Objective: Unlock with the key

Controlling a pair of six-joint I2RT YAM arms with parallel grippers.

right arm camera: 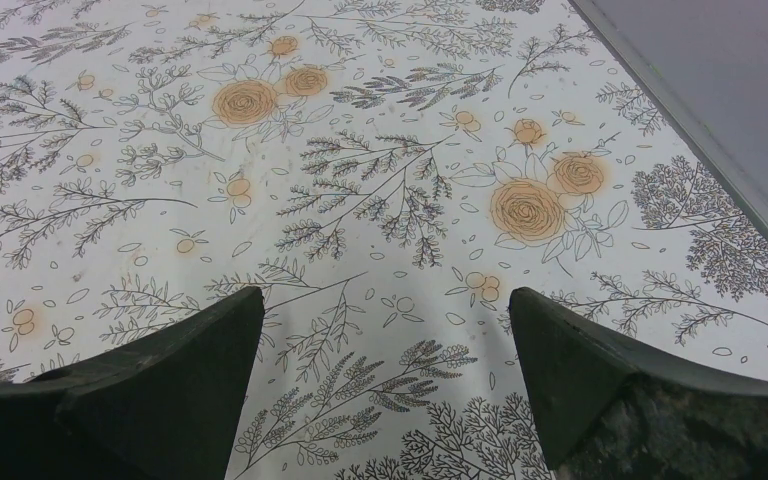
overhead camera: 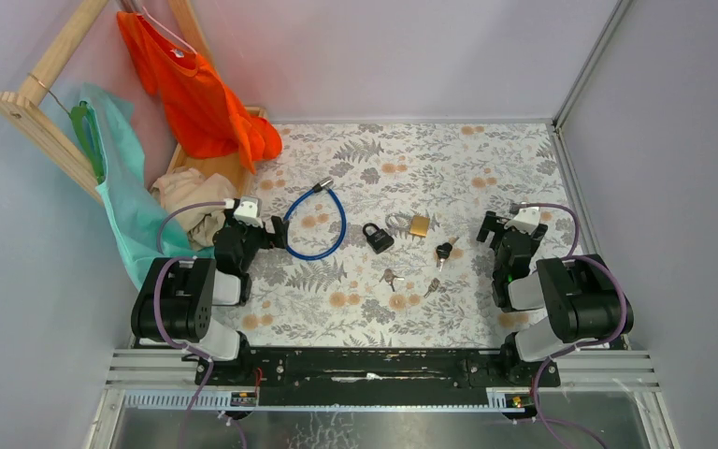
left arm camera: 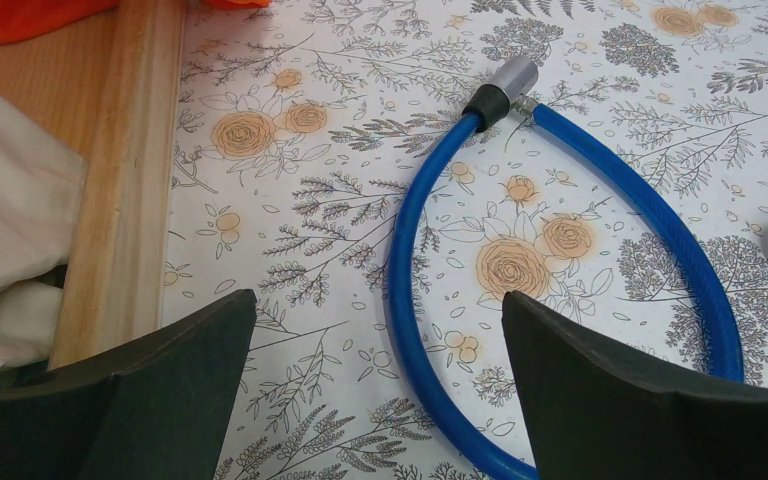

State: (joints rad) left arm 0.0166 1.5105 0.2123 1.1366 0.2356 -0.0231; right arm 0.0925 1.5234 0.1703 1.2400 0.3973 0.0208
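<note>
The key [overhead camera: 445,250], a tiny thing with a chunky black head and short silver blade, is lying off to the left of the right gripper's [overhead camera: 488,239] wide-spread jaws, and the left gripper [overhead camera: 276,236] is spread wide too.

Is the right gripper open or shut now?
Open. In the right wrist view the right gripper shows its two fingers wide apart, with only the flowered table between them.

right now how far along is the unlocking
Nothing done: the key lies on the table, apart from the black padlock. Nothing in hand: left fingers and right fingers are open, empty. Left: pick up key, insert, turn.
</note>
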